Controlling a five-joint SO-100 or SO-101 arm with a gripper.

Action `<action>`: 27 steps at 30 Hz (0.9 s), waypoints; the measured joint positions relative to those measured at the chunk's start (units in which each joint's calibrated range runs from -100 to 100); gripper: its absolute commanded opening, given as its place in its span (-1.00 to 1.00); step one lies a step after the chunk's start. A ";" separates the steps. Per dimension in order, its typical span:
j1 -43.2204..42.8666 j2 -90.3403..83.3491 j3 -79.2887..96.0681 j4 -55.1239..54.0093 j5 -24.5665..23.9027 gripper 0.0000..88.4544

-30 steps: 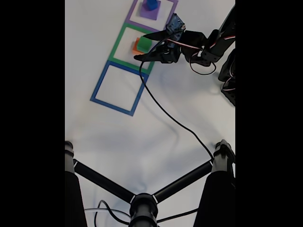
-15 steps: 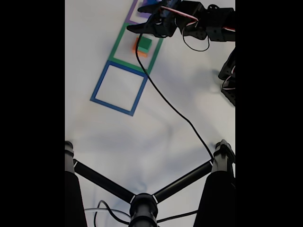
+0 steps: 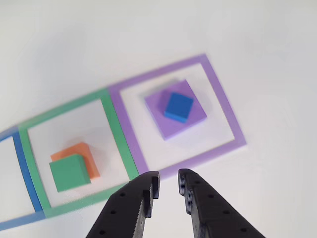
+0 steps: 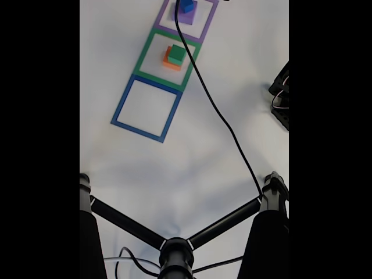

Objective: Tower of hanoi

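Observation:
The tower of hanoi stands as two stacks. A blue cube sits on the purple slab inside the purple tape square; both also show at the top edge of the fixed view, blue cube on purple slab. A green block rests on the orange block inside the green tape square, seen too as green block on orange block. My gripper hovers above the table, open with a narrow gap and nothing between its black fingers.
An empty blue tape square lies below the green one. A black cable crosses the white table. A black tripod fills the bottom, and part of the arm's base sits at the right edge.
The arm has swung upward out of the fixed view, away from the green and orange stack toward the purple square. The blocks have not moved.

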 measured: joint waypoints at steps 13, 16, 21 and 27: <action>4.18 -0.67 27.27 -30.00 0.00 -0.61; 4.76 2.27 37.08 -46.30 0.00 -0.45; 5.83 8.14 45.16 -66.64 0.00 -0.41; 6.03 15.70 46.88 -78.99 0.00 -0.34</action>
